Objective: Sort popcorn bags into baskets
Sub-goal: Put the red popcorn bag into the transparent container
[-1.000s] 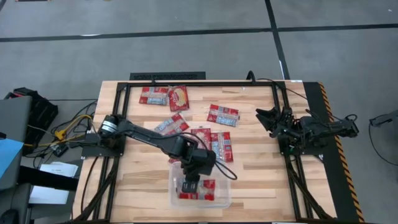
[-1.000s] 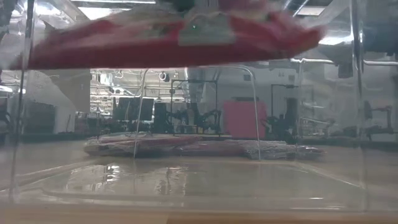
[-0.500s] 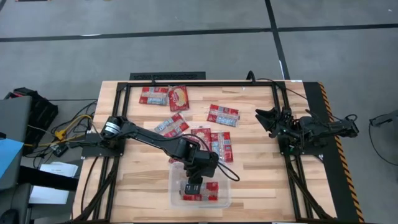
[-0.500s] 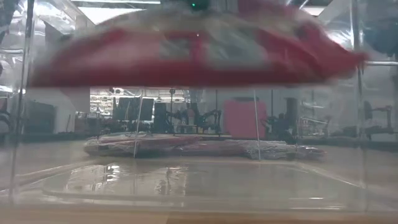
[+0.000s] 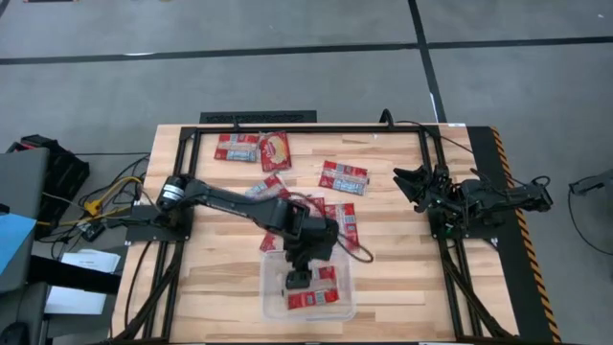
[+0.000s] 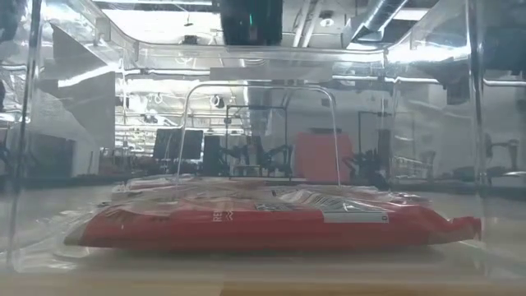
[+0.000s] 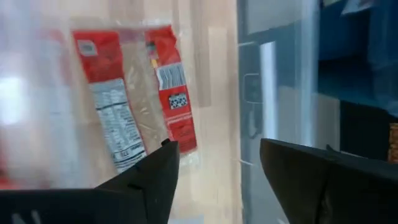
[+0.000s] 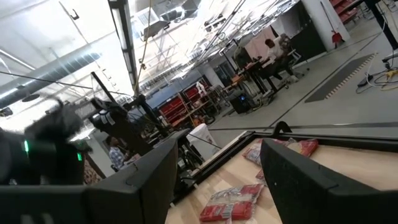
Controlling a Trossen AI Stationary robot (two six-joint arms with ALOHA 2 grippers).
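From above, the left gripper [image 5: 298, 279] hangs over the clear bin [image 5: 269, 305] at the near edge of the table [image 5: 402, 278], and a red bag [image 5: 315, 290] lies on the bin floor beneath it, so this looks like the drop step of the sort. The fingers themselves are too small here to read. More bags wait on the wood beyond: a cluster [image 5: 330, 218] just behind the bin, a pair [image 5: 253, 149] by the far rail, one [image 5: 343, 176] nearer the middle. The right arm is parked at the right edge, its gripper [image 5: 410, 183] clear of the bags.

At table height, looking through the bin wall [image 6: 25, 164], the bag [image 6: 263, 226] lies flat on the bottom, nothing touching it. A dark part of the left arm [image 6: 251, 20] shows well above it.

Past the left wrist, both dark fingers [image 7: 149, 180] stand apart with nothing between them, and the bag [image 7: 134, 99] lies loose below beside the clear wall [image 7: 273, 93]. Released, I'd say.

Past the right wrist, those fingers [image 8: 149, 180] are spread wide too, holding nothing, with bags [image 8: 233, 199] on the table ahead.

Next, I reckon, the left arm needs to lift straight up clear of the bin rim, then swing back to the nearest cluster and come down on one bag only.
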